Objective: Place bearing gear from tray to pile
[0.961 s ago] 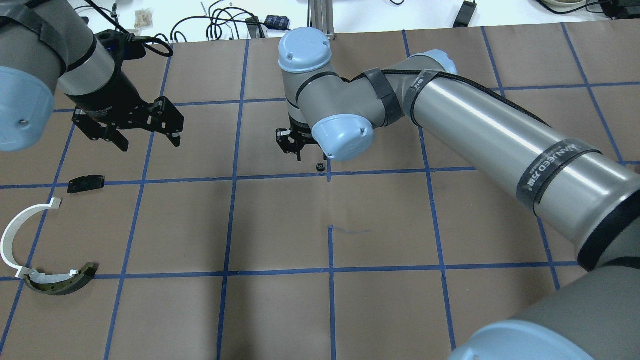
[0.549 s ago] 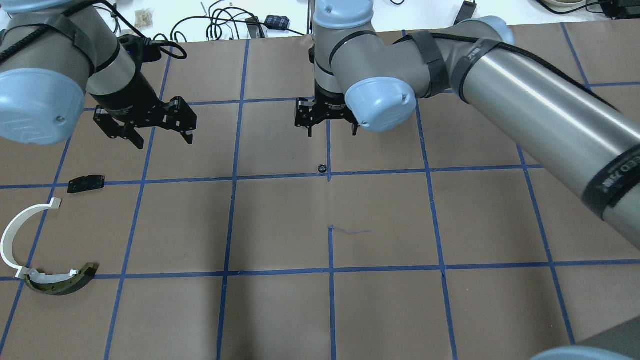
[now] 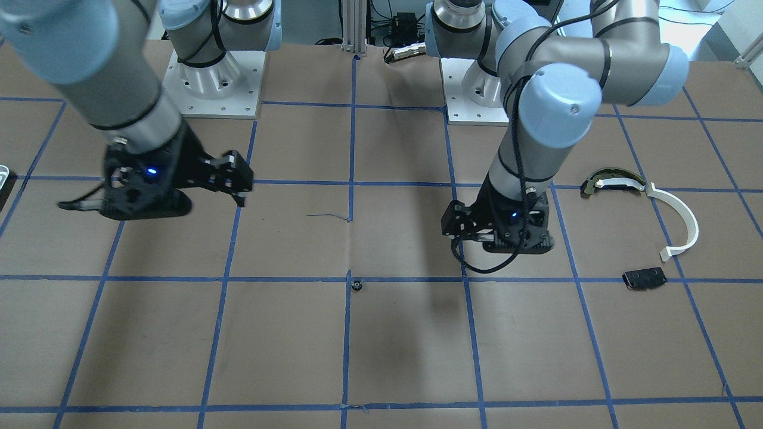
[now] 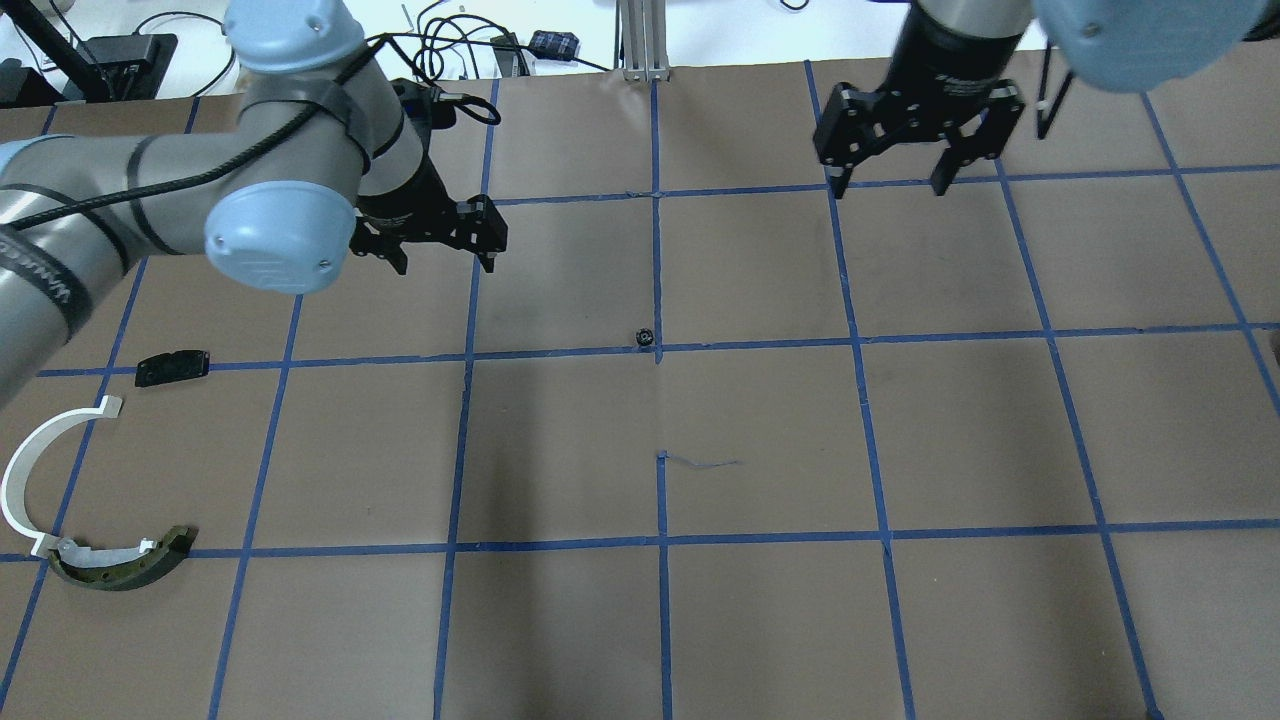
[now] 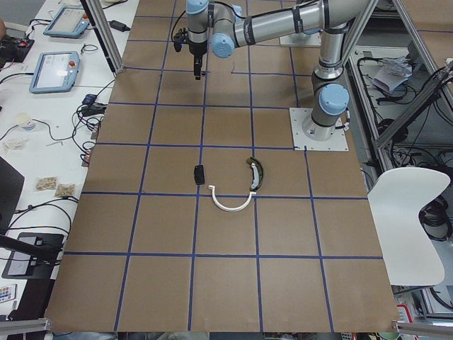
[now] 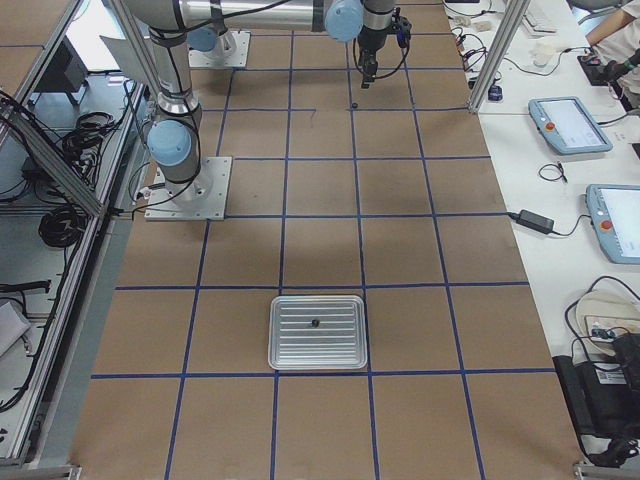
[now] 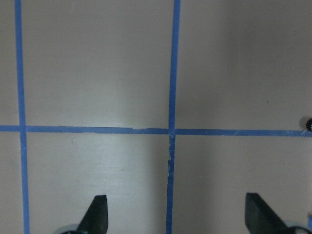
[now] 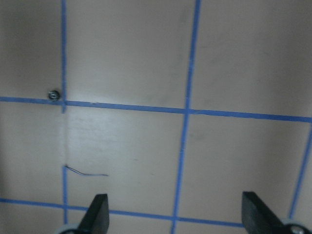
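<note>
The bearing gear (image 4: 644,337), a tiny black ring, lies alone on a blue tape crossing at the table's middle; it also shows as the gear (image 3: 356,285) and the gear (image 8: 53,94). My left gripper (image 4: 447,262) hangs open and empty to the gear's far left. Off at the far right, my right gripper (image 4: 888,186) is open and empty too. The pile sits at the left: a white arc (image 4: 22,470), a dark curved piece (image 4: 120,566) and a black block (image 4: 172,366). The tray (image 6: 282,340) shows only in the exterior right view, with a small dark part on it.
Brown paper with a blue tape grid covers the table (image 4: 760,600). Cables and small devices (image 4: 470,50) lie beyond its far edge. Both arm bases (image 3: 208,83) stand on the robot's side.
My right gripper has risen off the gear and swung far to the right, still open. The left arm has moved right, toward the centre. The gear has stayed on the crossing.
</note>
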### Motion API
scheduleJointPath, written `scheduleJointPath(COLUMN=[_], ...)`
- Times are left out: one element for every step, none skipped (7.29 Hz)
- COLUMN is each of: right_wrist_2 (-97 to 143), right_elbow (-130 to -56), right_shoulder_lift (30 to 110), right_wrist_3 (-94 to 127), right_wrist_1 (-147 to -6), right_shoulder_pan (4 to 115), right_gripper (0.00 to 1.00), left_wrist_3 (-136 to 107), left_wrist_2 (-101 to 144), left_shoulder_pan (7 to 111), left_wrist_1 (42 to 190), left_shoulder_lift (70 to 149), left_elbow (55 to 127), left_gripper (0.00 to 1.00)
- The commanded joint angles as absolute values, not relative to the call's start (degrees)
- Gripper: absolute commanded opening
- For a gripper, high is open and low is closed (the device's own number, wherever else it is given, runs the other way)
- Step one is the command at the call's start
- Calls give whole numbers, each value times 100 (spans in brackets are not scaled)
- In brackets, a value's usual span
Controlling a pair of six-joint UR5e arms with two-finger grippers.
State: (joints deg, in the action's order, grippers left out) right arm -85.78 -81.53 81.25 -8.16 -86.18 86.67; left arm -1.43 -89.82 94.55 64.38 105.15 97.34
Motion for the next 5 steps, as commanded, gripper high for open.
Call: scheduleJointPath(right_wrist_2=[-9165, -9324, -9351, -9369, -9360], right_elbow=[-8156, -8217, -8270, -8445, -8646], right_shoulder_lift=[8498, 8490, 8351, 8028, 7720], right_wrist_3=[-2725, -3125, -3529, -4334, -5508], right_wrist_1=[-8287, -8279, -8349, -9089, -9828], right_shoulder_pan=[7170, 6406, 5711, 5182, 4698], right_gripper=[92, 92, 91, 91, 91], left_wrist_3=[-132, -184, -185, -158, -158], left_wrist_2=[-8982, -8982, -8982, -8974, -8965], left_shoulder_pan=[9973, 10193, 10369, 10554, 10686], left_wrist_1=[5750, 5374, 5196, 4977, 4931], left_shoulder_lift=[11238, 11467, 11644, 11828, 12013], left_elbow=[9695, 9694, 9686, 9668, 9555], left_gripper=[100, 100, 100, 100, 100])
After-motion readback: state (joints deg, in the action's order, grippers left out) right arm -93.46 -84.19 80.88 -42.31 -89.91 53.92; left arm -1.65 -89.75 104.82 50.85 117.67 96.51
